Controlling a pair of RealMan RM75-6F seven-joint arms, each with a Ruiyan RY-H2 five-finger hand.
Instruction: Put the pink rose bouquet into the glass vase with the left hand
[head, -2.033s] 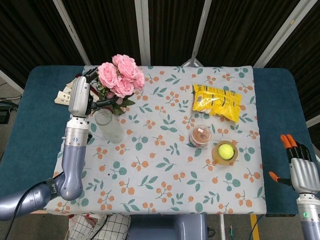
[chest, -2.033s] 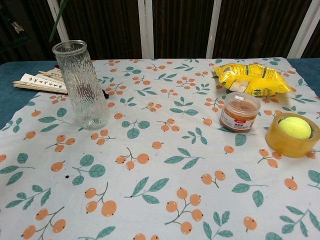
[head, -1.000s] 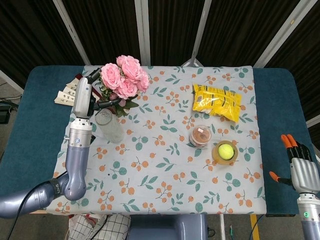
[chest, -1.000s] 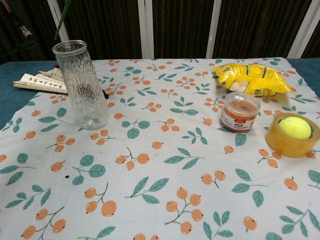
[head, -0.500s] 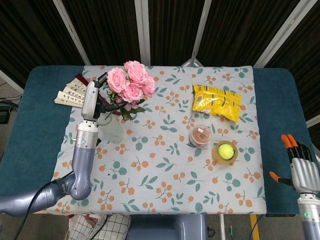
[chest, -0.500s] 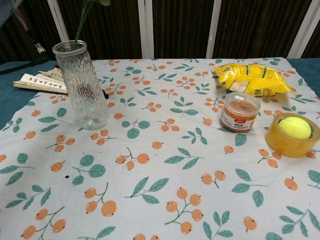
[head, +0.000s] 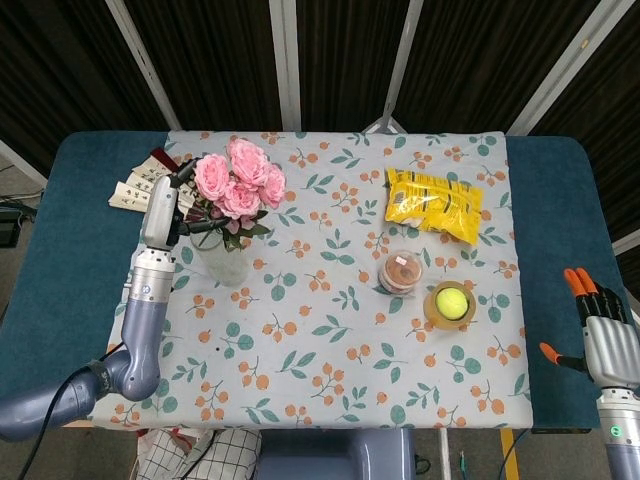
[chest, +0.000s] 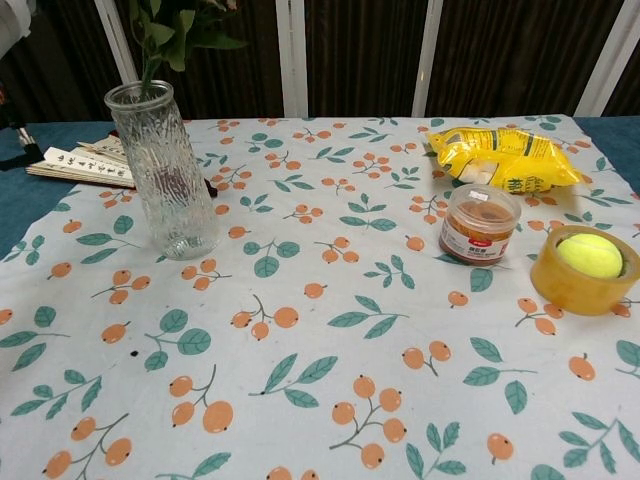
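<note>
Left hand (head: 168, 208) sits at the 9 o'clock side of the pink rose bouquet (head: 238, 180), its fingers closed around the stems just below the blooms. The exact finger lay is partly hidden by foliage. The bouquet stands directly above the glass vase (chest: 163, 170), which is at the table's 10 o'clock area, upright on the floral tablecloth (chest: 330, 330).

The chest view shows the green stem (chest: 150, 72) entering the vase mouth, leaves bunched just above the rim. Through the textured glass the lower stem cannot be traced, so depth of insertion cannot be confirmed. Judgement: insertion has begun but is not complete.

Right hand (head: 600, 335) hangs off the table's 4 o'clock corner, fingers extended and somewhat apart, holding nothing.

Recommended conduct of this step:
- Lower the bouquet straight down, keeping the stem vertical and centred in the mouth.
- The vase is tall and narrow; side load on the rim could tip it toward the folded fan (chest: 80, 165) lying just beside it at 9 o'clock.
- Leaves may catch on the rim; ease them in rather than forcing.
- Release only when the stem rests on the base and the blooms sit above the rim.

Other items lie well apart toward 2 to 3 o'clock: yellow snack bag (chest: 505, 155), small jar (chest: 478, 222), tennis ball (chest: 590, 254) inside the tape roll (chest: 552, 282).
</note>
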